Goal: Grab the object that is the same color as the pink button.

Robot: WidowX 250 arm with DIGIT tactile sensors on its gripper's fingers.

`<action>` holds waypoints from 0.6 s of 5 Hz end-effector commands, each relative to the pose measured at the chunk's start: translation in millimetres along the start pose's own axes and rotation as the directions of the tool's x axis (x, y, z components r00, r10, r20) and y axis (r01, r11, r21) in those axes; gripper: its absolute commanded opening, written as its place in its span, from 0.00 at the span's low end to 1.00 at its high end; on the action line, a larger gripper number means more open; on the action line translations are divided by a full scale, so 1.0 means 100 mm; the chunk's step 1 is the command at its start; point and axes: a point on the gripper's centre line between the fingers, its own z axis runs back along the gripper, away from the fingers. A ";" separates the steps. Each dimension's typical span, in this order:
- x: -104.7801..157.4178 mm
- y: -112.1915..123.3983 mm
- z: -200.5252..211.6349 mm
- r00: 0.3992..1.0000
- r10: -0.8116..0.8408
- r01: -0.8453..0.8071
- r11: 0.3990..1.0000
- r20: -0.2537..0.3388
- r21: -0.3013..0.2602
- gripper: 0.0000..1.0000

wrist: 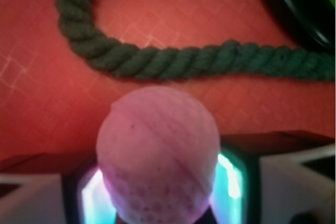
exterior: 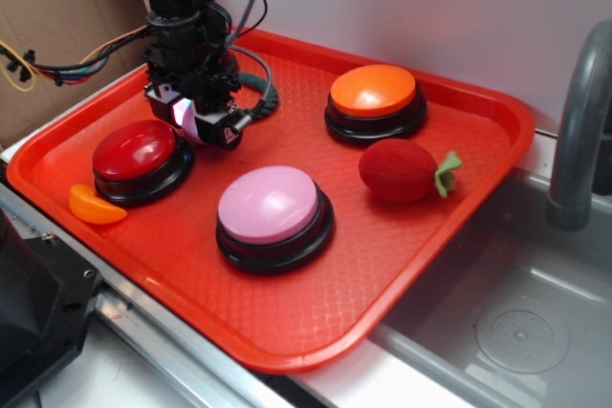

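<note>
Ball (wrist: 157, 153) | sits between the pads (wrist: 94, 195) of the tool (exterior: 196, 119) at the tray's (exterior: 287, 332) far left, by the rope (wrist: 157, 61) | step: secure the grasp, squeeze evenly, lift straight, clear of rope and red button (exterior: 142, 155) | tool: closed in on the ball, both pads appear to touch it | pink button (exterior: 273, 209) mid-tray, near side.

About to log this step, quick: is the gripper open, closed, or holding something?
Gripper: closed on the small pink ball, which sits between its fingers above the red tray.
</note>
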 end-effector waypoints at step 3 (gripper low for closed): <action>-0.05 -0.44 1.09 0.975 -0.189 0.194 0.980 0.116 -0.034 0.00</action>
